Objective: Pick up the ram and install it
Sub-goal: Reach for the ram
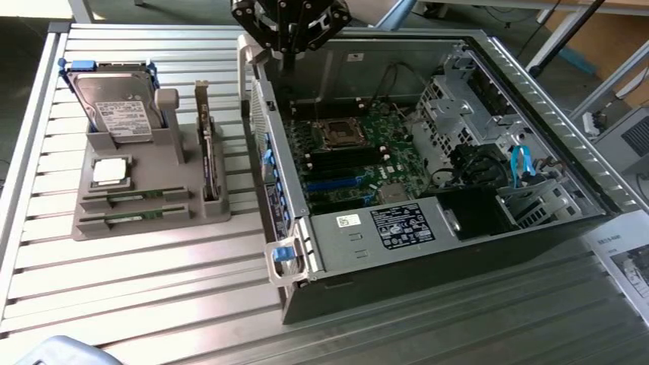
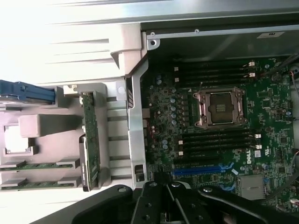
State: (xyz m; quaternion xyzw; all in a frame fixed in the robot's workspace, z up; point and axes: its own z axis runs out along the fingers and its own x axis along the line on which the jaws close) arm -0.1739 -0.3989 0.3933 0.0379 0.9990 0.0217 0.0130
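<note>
Black claw (image 1: 288,46), closed and empty, hangs at upper centre over the open grey computer case (image 1: 527,91); thin green ram sticks (image 1: 134,198) lie in the grey plastic tray (image 1: 91,228) at the exterior view's left.

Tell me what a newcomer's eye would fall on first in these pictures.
The open computer case lies on the exterior view's right, its green motherboard and bare processor socket exposed. The black gripper hangs over the case near the wall facing the holder, fingers shut. On the exterior view's left a grey holder carries a hard drive and two ram sticks in its front slots.
</note>
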